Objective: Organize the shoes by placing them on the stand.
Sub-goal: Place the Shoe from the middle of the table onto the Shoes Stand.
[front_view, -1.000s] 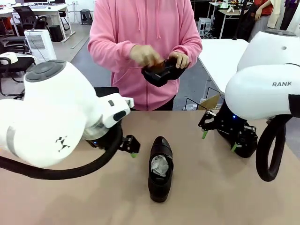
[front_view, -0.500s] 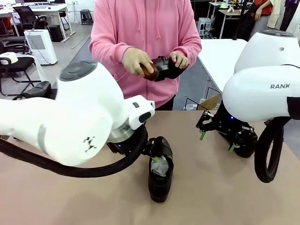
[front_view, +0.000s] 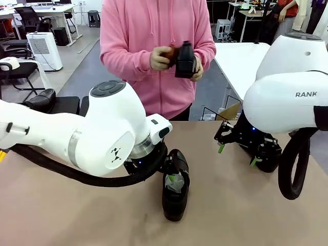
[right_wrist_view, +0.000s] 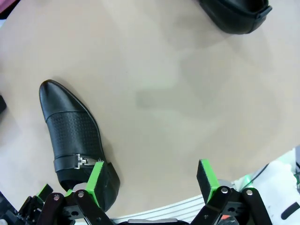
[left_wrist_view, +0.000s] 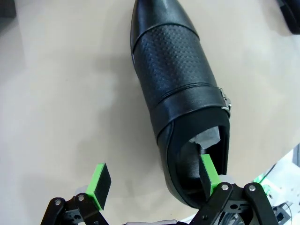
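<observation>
The robot's left hand (left_wrist_view: pixel 154 182) is spread, one green pad (left_wrist_view: pixel 208 174) inside the heel opening of a glossy black perforated leather shoe (left_wrist_view: pixel 173 79) lying on the tan surface (left_wrist_view: pixel 61 93), the other pad outside. The right hand (right_wrist_view: pixel 151 180) hangs spread beside a second buckled black shoe (right_wrist_view: pixel 75 136). Beyond, a person in pink (front_view: pixel 154 31) holds a third black shoe (front_view: pixel 185 59).

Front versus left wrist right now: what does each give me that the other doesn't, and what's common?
Front: the person's hands holding a second shoe, and the right gripper open above the table. Left wrist: the left gripper open, one pad inside the opening of the black shoe, the other outside its wall. Both: that black shoe lying on the table with white paper inside.
</observation>
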Robot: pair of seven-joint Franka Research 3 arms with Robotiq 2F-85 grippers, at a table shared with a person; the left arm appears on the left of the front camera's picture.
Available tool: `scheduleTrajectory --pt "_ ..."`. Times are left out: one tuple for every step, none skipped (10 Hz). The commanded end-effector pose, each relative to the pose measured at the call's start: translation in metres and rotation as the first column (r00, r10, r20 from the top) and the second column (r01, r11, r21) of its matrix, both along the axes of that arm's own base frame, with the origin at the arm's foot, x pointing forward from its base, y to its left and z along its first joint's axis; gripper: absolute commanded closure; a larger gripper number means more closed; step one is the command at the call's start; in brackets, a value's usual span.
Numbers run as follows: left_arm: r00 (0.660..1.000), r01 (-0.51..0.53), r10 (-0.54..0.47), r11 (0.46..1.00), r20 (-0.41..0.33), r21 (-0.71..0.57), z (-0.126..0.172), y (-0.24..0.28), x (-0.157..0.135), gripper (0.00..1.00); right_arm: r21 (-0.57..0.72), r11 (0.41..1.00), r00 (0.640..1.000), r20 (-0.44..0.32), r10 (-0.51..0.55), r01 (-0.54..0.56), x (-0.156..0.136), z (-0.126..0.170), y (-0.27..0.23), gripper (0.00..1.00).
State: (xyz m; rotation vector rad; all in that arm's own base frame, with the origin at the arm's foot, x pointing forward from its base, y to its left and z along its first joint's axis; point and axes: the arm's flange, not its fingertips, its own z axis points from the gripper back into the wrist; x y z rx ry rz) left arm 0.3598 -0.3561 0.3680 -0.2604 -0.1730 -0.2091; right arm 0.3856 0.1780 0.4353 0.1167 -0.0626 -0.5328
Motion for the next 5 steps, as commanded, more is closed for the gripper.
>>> scheduleTrajectory --pt "0.996 -0.047 0.05 0.998 -0.068 0.049 -0.008 -0.014 0.005 0.03 0.007 1.0 1.0 0.005 0.021 -0.021 0.003 0.003 0.0 0.0" --pt "0.997 -0.024 0.027 0.999 -0.067 0.043 -0.012 -0.017 0.005 0.03 0.007 1.0 1.0 0.005 0.021 -0.021 0.003 0.003 0.0 0.0" --pt "0.998 -0.017 0.02 0.999 -0.065 0.04 -0.014 -0.018 0.005 0.08 0.007 1.0 1.0 0.005 0.021 -0.021 0.003 0.003 0.0 0.0" --pt "0.997 -0.014 0.017 0.999 -0.075 0.046 -0.019 -0.019 0.007 0.17 0.007 1.0 1.0 0.005 0.021 -0.021 0.003 0.003 0.0 0.0" --pt "0.996 -0.015 0.02 0.998 -0.09 0.054 -0.024 -0.019 0.008 0.27 0.007 1.0 1.0 0.005 0.021 -0.021 0.003 0.003 0.0 0.0"
